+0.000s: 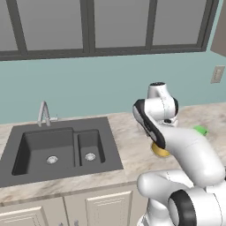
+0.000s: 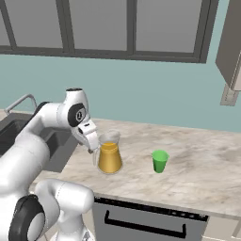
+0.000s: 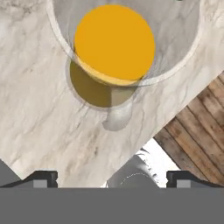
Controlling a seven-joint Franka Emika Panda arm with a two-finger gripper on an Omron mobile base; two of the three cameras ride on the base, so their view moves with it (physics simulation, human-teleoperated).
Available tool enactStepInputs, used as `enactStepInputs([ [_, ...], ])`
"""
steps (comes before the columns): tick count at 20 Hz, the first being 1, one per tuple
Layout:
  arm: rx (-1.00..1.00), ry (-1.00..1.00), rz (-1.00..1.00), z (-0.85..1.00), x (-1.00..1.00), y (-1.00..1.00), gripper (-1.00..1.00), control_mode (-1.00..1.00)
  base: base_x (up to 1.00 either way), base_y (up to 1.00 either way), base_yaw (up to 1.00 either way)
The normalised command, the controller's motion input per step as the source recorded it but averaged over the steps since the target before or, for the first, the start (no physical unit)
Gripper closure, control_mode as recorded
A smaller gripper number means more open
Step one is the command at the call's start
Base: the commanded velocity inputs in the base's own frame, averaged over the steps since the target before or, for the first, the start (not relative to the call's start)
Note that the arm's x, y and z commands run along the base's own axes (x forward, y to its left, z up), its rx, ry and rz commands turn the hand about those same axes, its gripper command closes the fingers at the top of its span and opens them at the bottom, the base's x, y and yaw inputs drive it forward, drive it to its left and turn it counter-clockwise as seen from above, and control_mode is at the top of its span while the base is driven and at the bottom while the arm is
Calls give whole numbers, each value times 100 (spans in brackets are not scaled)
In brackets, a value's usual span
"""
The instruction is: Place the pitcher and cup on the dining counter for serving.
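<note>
Step in hand: approach to the golden-yellow tapered pitcher (image 2: 109,157). The white arm's two-finger gripper (image 3: 112,178) hovers beside it, fingers wide apart, empty. Small bright-green cup (image 2: 160,161) stands at the pitcher's three o'clock. Next: descend, centre on the pitcher, close.

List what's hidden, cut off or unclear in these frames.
- Pitcher: in the left base view the arm covers all but a yellow sliver.
- Cup: in the left base view the arm's forearm hides most of it.
- Pitcher in the hand view: rim cut by the top edge; its handle shows only as a pale grey lobe.
- Gripper: fingertips sit wide apart at the hand view's bottom; in the right base view the hand hides them.
- Sink: largely behind the arm in the right base view.
</note>
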Motion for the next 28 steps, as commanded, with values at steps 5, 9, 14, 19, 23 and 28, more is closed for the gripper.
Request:
enactStepInputs([
  [5,0,9,-29,-34,17,-18,-100,-100,0,0,0],
  [9,0,0,-9,-7,22,-17,-100,-100,0,0,0],
  [14,0,0,0,-6,22,-26,-100,-100,0,0,0],
  [19,-2,0,0,-9,14,-28,-100,-100,0,0,0],
  [23,-3,0,0,-12,14,-17,-100,-100,0,0,0],
  [28,-6,0,0,-40,9,-1,100,-100,0,0,0],
])
